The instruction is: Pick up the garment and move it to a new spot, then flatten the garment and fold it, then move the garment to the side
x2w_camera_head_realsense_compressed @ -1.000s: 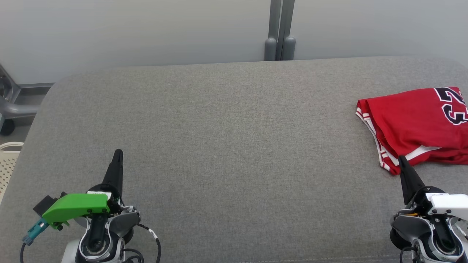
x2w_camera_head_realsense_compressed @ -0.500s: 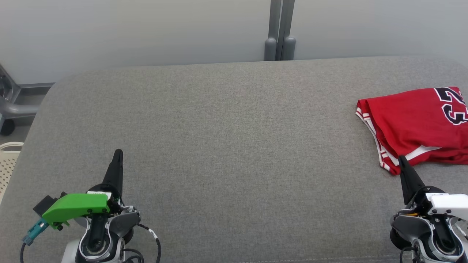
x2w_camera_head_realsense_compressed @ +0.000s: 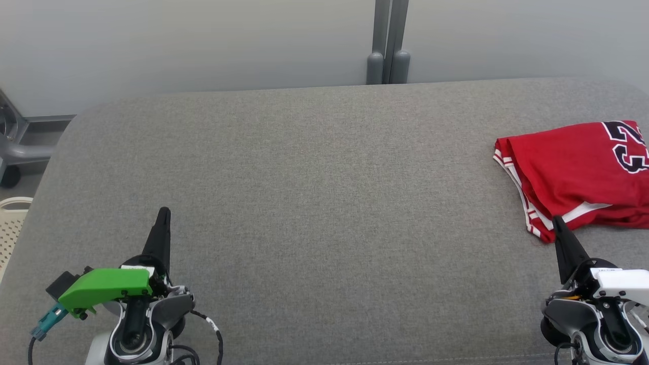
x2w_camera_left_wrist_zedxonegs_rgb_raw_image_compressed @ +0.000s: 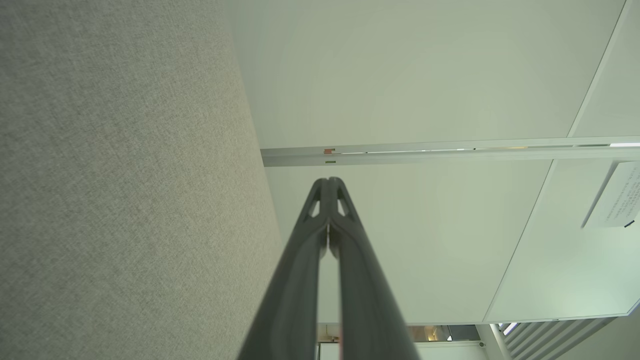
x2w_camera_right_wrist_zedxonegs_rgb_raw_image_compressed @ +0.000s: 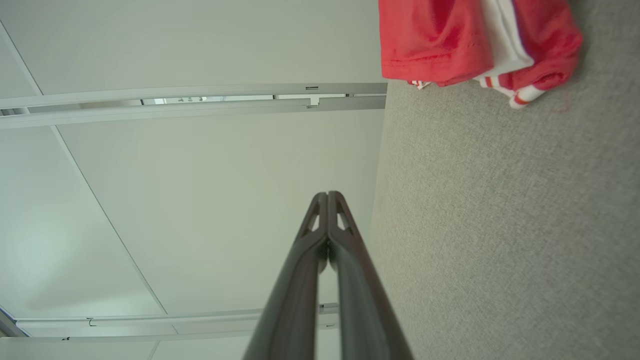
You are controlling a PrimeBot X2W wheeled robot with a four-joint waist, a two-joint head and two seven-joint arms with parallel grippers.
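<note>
Folded red jersey (x2w_camera_head_realsense_compressed: pixel 568 167) on grey woven cushion (x2w_camera_head_realsense_compressed: pixel 324 203)
White-striped trim, soft creases; left gripper (x2w_camera_head_realsense_compressed: pixel 163 212) and right gripper (x2w_camera_head_realsense_compressed: pixel 556 221), slim dark tapers, fingers pressed together, holding nothing.

surface: grey fabric cushion (x2w_camera_head_realsense_compressed: pixel 324 203) | on it: folded red garment (x2w_camera_head_realsense_compressed: pixel 568 167), far right

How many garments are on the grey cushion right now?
1. A folded red jersey lies at the far right of the cushion, just beyond the right gripper. It runs off the picture's edge, so anything further right is hidden.
</note>
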